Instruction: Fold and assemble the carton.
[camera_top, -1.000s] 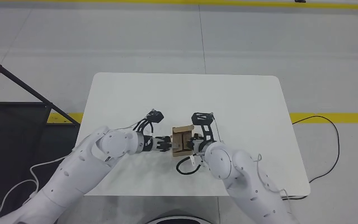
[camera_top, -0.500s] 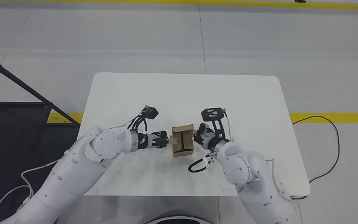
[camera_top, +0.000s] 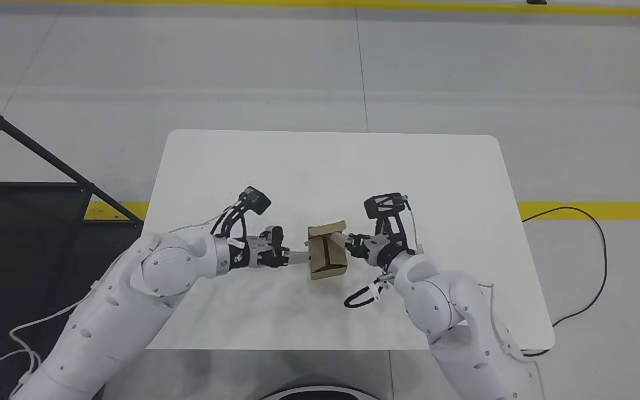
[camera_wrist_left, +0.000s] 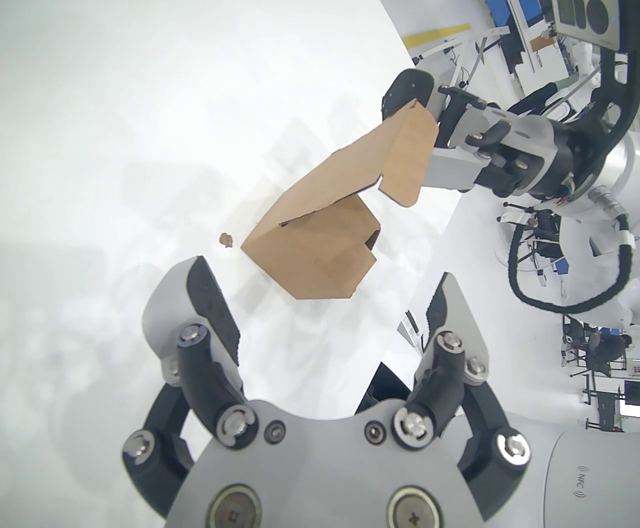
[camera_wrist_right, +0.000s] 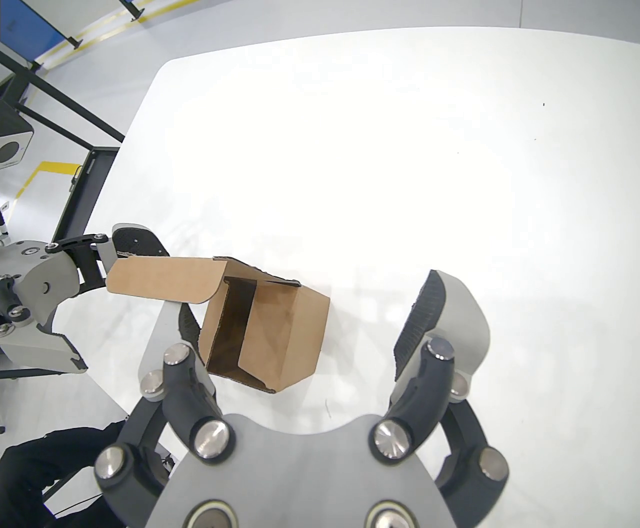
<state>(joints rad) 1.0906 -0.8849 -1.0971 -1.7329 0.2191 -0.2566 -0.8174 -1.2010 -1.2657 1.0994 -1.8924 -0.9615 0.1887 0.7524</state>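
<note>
White tabletop (camera_top: 420, 170) carries the brown carton (camera_top: 327, 255), standing upright between the hands. Left hand (camera_wrist_left: 322, 280) and right hand (camera_top: 354, 246) are both spread apart. The cardboard seems light, stiff but easily creased; I would grip the loose flap (camera_wrist_right: 162, 285) near its fold.

Only print I can spot: a small lettered mark w/ a wave symbol on the left wrist casing (camera_wrist_left: 581, 482). Grey panel (camera_wrist_left: 587, 20) w/ round dials in the bkgd is too blurred to read.
</note>
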